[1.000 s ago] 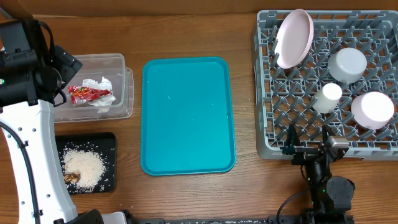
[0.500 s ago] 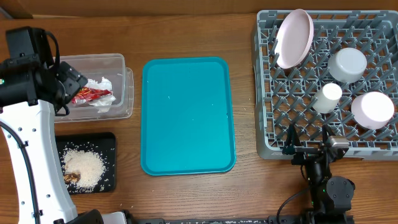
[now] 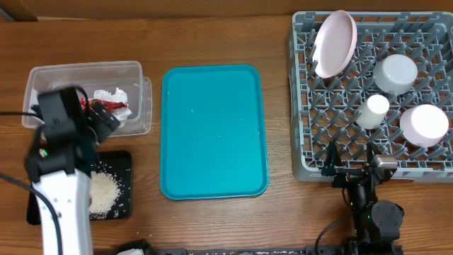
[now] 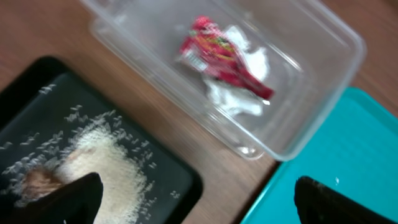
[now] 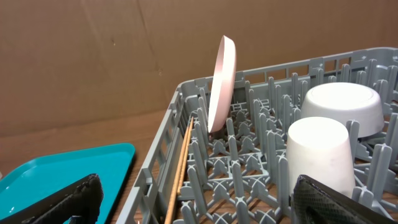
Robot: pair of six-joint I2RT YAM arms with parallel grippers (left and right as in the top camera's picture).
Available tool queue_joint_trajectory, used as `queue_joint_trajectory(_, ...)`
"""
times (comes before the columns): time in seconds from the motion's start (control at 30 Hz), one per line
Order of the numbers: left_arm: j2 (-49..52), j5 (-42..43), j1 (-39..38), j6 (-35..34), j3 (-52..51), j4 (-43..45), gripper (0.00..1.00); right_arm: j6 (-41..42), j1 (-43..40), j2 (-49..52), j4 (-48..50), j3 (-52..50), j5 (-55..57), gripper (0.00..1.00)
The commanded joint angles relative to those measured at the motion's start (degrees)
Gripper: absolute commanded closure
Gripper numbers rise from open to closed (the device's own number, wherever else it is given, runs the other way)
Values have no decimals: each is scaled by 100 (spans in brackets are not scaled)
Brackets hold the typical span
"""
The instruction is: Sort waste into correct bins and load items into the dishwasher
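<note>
The clear tub [image 3: 42,78] holds a red snack wrapper [image 3: 106,106] and white tissue [image 3: 117,95]; both also show in the left wrist view, the wrapper [image 4: 221,53] lying on the tissue [image 4: 239,99]. The black tray [image 3: 120,166] holds white rice [image 3: 106,193] and a brown bit [image 4: 38,182]. My left gripper [image 4: 199,199] is open and empty, hovering over the gap between tub and black tray. The grey dish rack [image 3: 304,134] holds a pink plate [image 3: 334,42], a bowl [image 3: 395,73], a cup [image 3: 373,110], another bowl [image 3: 423,124] and chopsticks [image 5: 180,168]. My right gripper [image 5: 199,205] is open and empty at the rack's front edge.
A teal serving tray [image 3: 212,131] lies in the middle of the wooden table, between the bins and the rack. The left arm [image 3: 60,177] covers part of the black tray. A brown cardboard wall [image 5: 124,56] stands behind the rack.
My left arm has swung from the tub's left side toward the table's front, now over the tub's front edge and the black tray. The right arm has not moved.
</note>
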Motion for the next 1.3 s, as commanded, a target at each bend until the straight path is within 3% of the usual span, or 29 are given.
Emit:
queue_joint_trajectory(0.0,-634,1067,-7,1060,-1021,800,0,-24,-26,-68,31,-61,70,0)
queue_joint_trajectory(0.2,-1462,1875,-22,1716,-2531,2245,0,-24,-26,-68,31,-61,68,0)
queue_joint_trajectory(0.5,-2922,1860,-501,1954,-4660,4439,0,-24,-26,-68,31,-61,70,0)
queue_joint_trajectory(0.63,-3484,1589,-702,1967,-5252,5016,0,-24,-26,-68,31,-61,70,0)
queue_joint_trajectory(0.93,-4297,1475,-981,1969,-6148,5956,0,-24,-26,-68,31,-61,68,0)
queue_joint_trajectory(1.27,-5141,1121,-1134,2087,-6157,5202,0,-24,-26,-68,28,-61,70,0)
